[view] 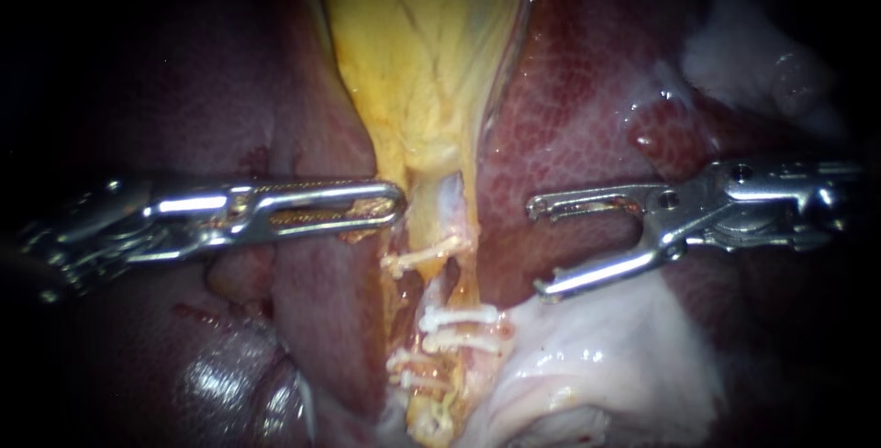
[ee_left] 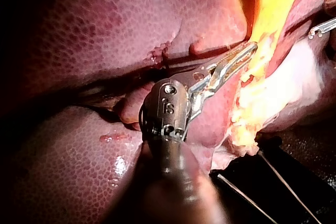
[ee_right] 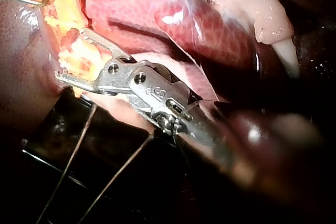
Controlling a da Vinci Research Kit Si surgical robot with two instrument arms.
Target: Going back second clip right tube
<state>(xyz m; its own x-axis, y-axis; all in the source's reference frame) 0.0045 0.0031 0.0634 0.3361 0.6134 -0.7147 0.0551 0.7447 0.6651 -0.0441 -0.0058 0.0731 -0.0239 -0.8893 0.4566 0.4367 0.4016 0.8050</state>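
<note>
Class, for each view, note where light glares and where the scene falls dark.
Endoscope view: glare on the wet dark-red liver, the shiny steel left instrument and right instrument; corners fall black. Left wrist view: liver glints beside the shaft. Right wrist view: blackness under the instrument.

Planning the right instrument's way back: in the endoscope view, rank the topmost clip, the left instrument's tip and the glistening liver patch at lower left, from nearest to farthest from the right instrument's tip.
Measured from the right instrument:
1. the topmost clip, directly to its left at about the same height.
2. the left instrument, whose tip lies farther left and slightly higher.
3. the glistening liver patch, far off at lower left.
</note>
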